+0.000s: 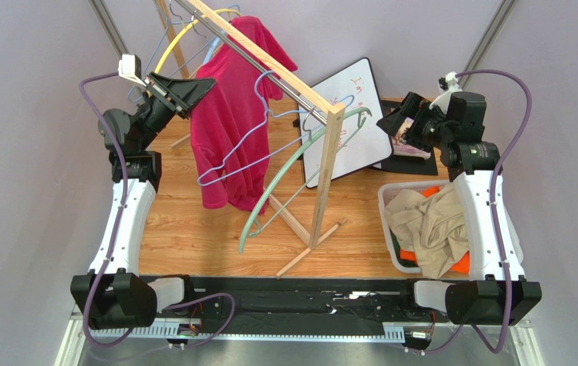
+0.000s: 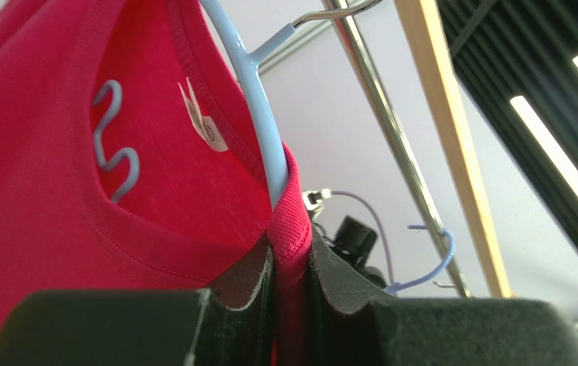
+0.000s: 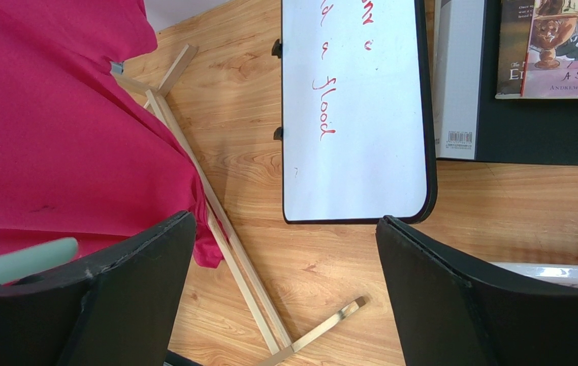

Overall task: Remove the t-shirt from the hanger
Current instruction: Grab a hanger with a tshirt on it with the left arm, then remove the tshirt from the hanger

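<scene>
We start with the edges. The rack [image 1: 322, 145] crosses the table [image 1: 181, 225] on a slant, its metal rail [image 2: 391, 130] running under the wood beam, and its feet splay out near the middle of the wood. Left of the shirt [image 1: 227, 130] a strip of bare tabletop runs to the table's left edge, and the grey wall rises just beyond it. On the right the room is tighter. A green hanger [image 1: 269, 200] sweeps down from the rail's near end, a whiteboard [image 1: 355, 114] lies beside the rack, a book [image 3: 555, 46] lies beyond it, and a basket [image 1: 385, 204] of clothes sits at the right edge beside the right arm.

The left gripper [image 2: 290, 282] is raised at the rail's far end, by a yellow hanger [image 1: 181, 38], and is clenched on the shirt's ribbed collar. The right gripper [image 3: 284, 229] hangs above the whiteboard's corner, its jaws spread wide and holding nothing.

The shirt is deep pink-red and hangs from the rail on a pale blue hanger [image 2: 258, 114], whose arm passes through the neck just above the pinch. A white label shows inside the collar. The cloth falls in long folds toward the table, and one sleeve drapes to the right of the rail.
</scene>
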### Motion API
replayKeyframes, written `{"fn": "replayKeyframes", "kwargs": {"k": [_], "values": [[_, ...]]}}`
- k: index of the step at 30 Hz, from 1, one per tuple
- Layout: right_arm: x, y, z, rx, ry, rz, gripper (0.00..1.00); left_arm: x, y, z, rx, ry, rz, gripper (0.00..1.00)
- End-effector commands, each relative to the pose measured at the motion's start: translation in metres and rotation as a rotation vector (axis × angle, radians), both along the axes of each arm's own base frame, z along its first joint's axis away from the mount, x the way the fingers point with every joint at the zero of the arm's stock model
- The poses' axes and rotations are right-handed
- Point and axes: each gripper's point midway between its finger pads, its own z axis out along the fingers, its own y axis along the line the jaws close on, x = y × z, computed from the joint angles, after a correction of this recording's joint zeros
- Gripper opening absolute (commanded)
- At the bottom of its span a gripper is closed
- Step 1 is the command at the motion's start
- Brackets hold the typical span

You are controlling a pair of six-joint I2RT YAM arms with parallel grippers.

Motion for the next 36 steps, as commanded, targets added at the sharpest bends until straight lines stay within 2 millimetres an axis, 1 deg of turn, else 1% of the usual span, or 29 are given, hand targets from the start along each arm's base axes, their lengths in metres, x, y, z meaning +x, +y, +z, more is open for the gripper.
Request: {"fn": "replayKeyframes", "kwargs": {"k": [1,2,3,4,6,11,12,13,15,16,17,18,19,20,21,22,23,24,25,26,27,28,29,30,31,32,34,35,36], "values": [[0.0,0.0,0.026,-0.019,-0.087,0.01,0.95,-0.039,0.006,0.053,-0.144,-0.232,-0.065,0.0],[0.001,0.0,0.026,-0.02,-0.088,0.01,0.95,-0.038,0.008,0.053,-0.178,-0.217,-0.081,0.0],[0.001,0.0,0.025,-0.018,-0.084,0.011,0.95,-0.045,0.008,0.057,-0.191,-0.258,-0.093,0.0],[0.001,0.0,0.025,-0.019,-0.083,0.012,0.95,-0.041,0.011,0.052,-0.209,-0.243,-0.093,0.0],[0.001,-0.001,0.024,-0.021,-0.082,0.01,0.95,-0.047,0.012,0.052,-0.236,-0.258,-0.112,0.0],[0.002,-0.001,0.019,-0.026,-0.074,0.009,0.95,-0.054,0.015,0.043,-0.213,-0.254,-0.098,0.0],[0.002,-0.001,0.018,-0.026,-0.073,0.01,0.95,-0.052,0.015,0.038,-0.204,-0.235,-0.093,0.0],[0.002,-0.002,0.018,-0.029,-0.072,0.01,0.95,-0.056,0.015,0.036,-0.186,-0.236,-0.094,0.0],[0.003,-0.002,0.014,-0.035,-0.066,0.009,0.95,-0.054,0.014,0.024,-0.146,-0.21,-0.07,0.0],[0.004,-0.003,0.013,-0.04,-0.066,0.005,0.95,-0.062,0.012,0.025,-0.12,-0.219,-0.065,0.0],[0.005,-0.004,0.011,-0.043,-0.06,0.003,0.95,-0.056,0.012,0.014,-0.078,-0.181,-0.038,0.0],[0.005,-0.003,0.01,-0.046,-0.062,0.006,0.95,-0.058,0.009,0.007,-0.037,-0.167,-0.041,0.0],[0.006,-0.002,0.011,-0.041,-0.07,0.017,0.95,-0.065,0.007,0.006,0.022,-0.203,-0.014,0.0],[0.006,-0.001,0.011,-0.038,-0.075,0.024,0.95,-0.061,0.007,-0.006,0.043,-0.14,-0.005,0.0],[0.007,0.001,0.009,-0.028,-0.072,0.032,0.95,-0.064,0.006,-0.01,0.072,-0.137,0.001,0.0],[0.007,0.005,0.012,-0.014,-0.089,0.053,0.95,-0.072,0.005,-0.011,0.129,-0.178,0.026,0.0],[0.008,0.008,0.012,-0.001,-0.094,0.064,0.95,-0.071,0.004,-0.024,0.151,-0.122,0.027,0.0],[0.008,0.011,0.008,0.014,-0.088,0.078,0.95,-0.075,0.003,-0.031,0.181,-0.112,0.026,0.0],[0.009,0.015,0.012,0.031,-0.105,0.098,0.95,-0.082,0.002,-0.035,0.228,-0.14,0.044,0.0],[0.01,0.018,0.01,0.04,-0.104,0.109,0.94,-0.082,0.003,-0.051,0.244,-0.081,0.042,0.0],[0.01,0.021,0.008,0.05,-0.101,0.119,0.94,-0.091,0.002,-0.054,0.265,-0.09,0.049,0.0],[0.012,0.024,0.009,0.058,-0.11,0.134,0.94,-0.092,0.002,-0.062,0.293,-0.094,0.06,0.0],[0.016,0.025,0.005,0.061,-0.103,0.137,0.94,-0.091,0.003,-0.077,0.301,-0.049,0.059,0.0],[0.014,0.037,0.004,0.065,-0.102,0.171,0.94,-0.095,0.003,-0.083,0.312,-0.044,0.061,0.0],[0.016,0.042,0.002,0.063,-0.11,0.186,0.93,-0.095,0.003,-0.09,0.326,-0.033,0.06,0.0],[0.018,0.046,0.0,0.062,-0.112,0.196,0.93,-0.092,0.003,-0.107,0.322,0.009,0.052,0.0],[0.02,0.056,-0.004,0.069,-0.13,0.222,0.93,-0.093,0.002,-0.121,0.319,0.036,0.041,0.0],[0.021,0.06,-0.004,0.081,-0.138,0.233,0.93,-0.091,0.002,-0.137,0.313,0.069,0.032,0.0],[0.02,0.067,-0.006,0.088,-0.145,0.251,0.93,-0.09,0.002,-0.144,0.311,0.082,0.025,0.0]]}}
